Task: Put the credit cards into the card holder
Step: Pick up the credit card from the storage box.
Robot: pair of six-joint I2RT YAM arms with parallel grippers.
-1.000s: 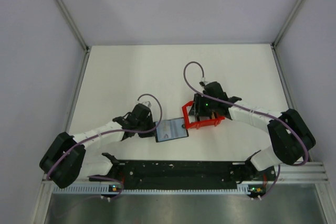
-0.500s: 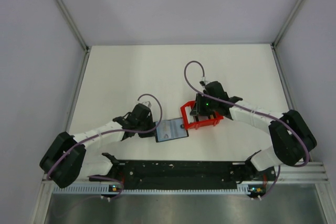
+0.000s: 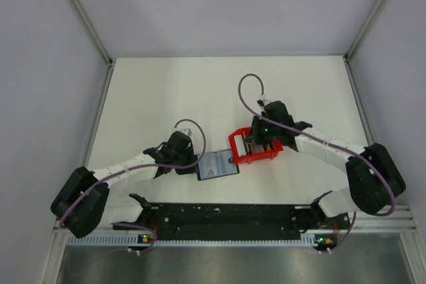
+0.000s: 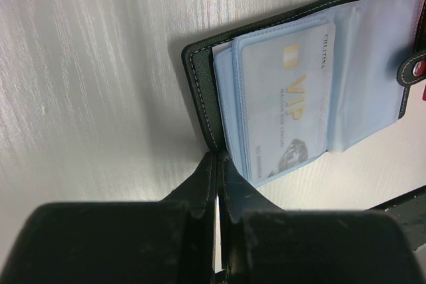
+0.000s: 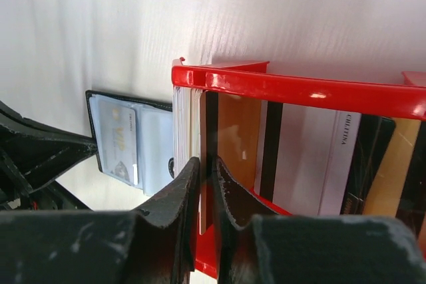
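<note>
The card holder (image 3: 219, 164) lies open on the table, black outside with pale blue sleeves; a pale VIP card (image 4: 286, 98) sits in one sleeve. My left gripper (image 3: 198, 165) is shut on the holder's black left edge (image 4: 200, 98), its fingertips meeting at the gripper's point (image 4: 218, 161). The credit cards stand and lie in a red tray (image 3: 235, 143). My right gripper (image 3: 253, 143) is over the tray's left end. In the right wrist view it (image 5: 208, 167) is shut on a tan card with a dark stripe (image 5: 233, 131), beside a stack of pale cards (image 5: 183, 124).
More cards, pale (image 5: 303, 157), dark (image 5: 373, 151) and tan (image 5: 393, 164), lie in the red tray (image 5: 319, 91). The holder (image 5: 143, 144) lies just left of the tray. Grey walls enclose the table; a black rail (image 3: 226, 214) runs along the near edge.
My right wrist has shifted slightly to the far right over the tray, and its cable loop has moved with it. The left arm and the holder have not moved.
</note>
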